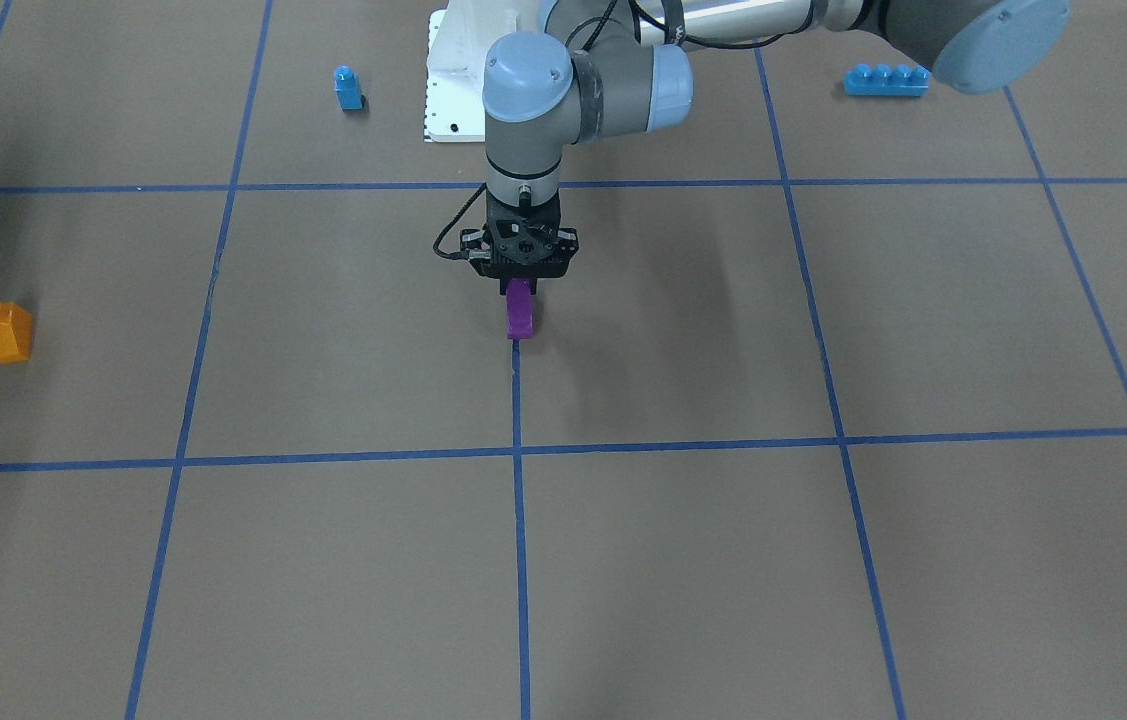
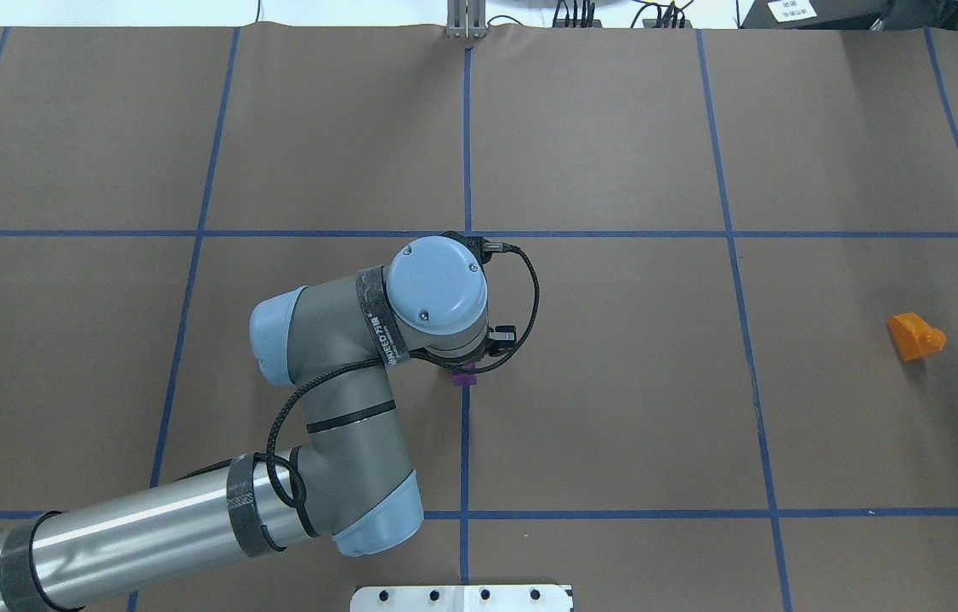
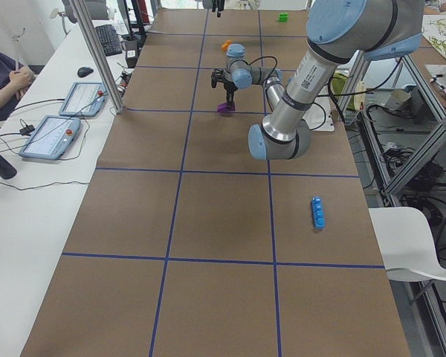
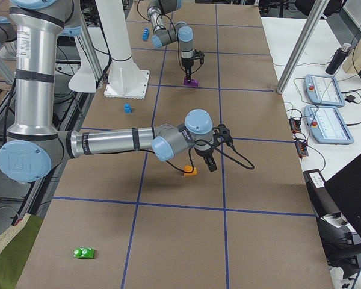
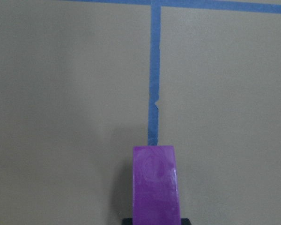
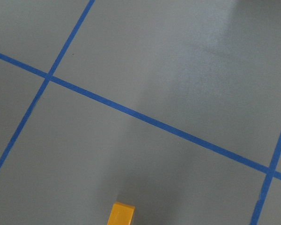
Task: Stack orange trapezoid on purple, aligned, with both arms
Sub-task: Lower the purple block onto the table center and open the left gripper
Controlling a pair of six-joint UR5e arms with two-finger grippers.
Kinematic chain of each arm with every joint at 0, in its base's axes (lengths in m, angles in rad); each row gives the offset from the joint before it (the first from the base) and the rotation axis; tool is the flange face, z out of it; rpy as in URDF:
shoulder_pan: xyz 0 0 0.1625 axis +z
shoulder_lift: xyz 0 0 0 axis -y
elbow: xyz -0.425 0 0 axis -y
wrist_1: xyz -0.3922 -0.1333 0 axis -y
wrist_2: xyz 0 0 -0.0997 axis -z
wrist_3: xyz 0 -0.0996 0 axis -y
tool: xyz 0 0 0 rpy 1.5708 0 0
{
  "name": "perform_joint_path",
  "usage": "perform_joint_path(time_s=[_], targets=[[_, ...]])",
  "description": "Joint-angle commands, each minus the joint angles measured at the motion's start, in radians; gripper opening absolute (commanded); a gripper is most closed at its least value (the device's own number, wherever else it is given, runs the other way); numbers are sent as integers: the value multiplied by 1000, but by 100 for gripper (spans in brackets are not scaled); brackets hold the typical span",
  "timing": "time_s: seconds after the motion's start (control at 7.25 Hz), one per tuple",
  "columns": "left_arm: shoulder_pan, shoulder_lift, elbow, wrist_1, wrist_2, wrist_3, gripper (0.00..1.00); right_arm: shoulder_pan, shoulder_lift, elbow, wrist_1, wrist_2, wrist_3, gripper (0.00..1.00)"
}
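The purple block point(image 1: 520, 318) is held just above the table's centre, over a blue tape line. My left gripper point(image 1: 520, 290) points straight down and is shut on its upper part. The block fills the bottom of the left wrist view point(image 5: 156, 185) and peeks out under the wrist in the overhead view point(image 2: 464, 379). The orange trapezoid point(image 1: 6, 331) lies alone on my right side of the table, stud tipped sideways point(image 2: 915, 335). My right gripper point(image 4: 209, 164) shows only in the exterior right view and at the top edge of the left view, hovering close over the orange block point(image 4: 191, 171); I cannot tell whether it is open or shut. The right wrist view shows the orange block point(image 6: 121, 214) at its bottom edge.
A blue single-stud block point(image 1: 348, 88) and the white base pedestal point(image 1: 453, 90) sit near the robot's base. A blue four-stud brick point(image 1: 886, 79) lies on my left side. A green block point(image 4: 84, 253) lies near the right end. Blue tape lines grid the brown table.
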Motion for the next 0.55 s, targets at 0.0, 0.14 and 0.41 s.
perform_joint_path(time_s=[0.0, 0.14, 0.41], targets=[[1, 0, 15, -3, 0, 6, 0, 0, 0, 0, 0, -1, -1, 100], [1, 0, 15, -3, 0, 15, 0, 0, 0, 0, 0, -1, -1, 100], [1, 0, 15, -3, 0, 20, 0, 0, 2, 0, 0, -1, 0, 100]])
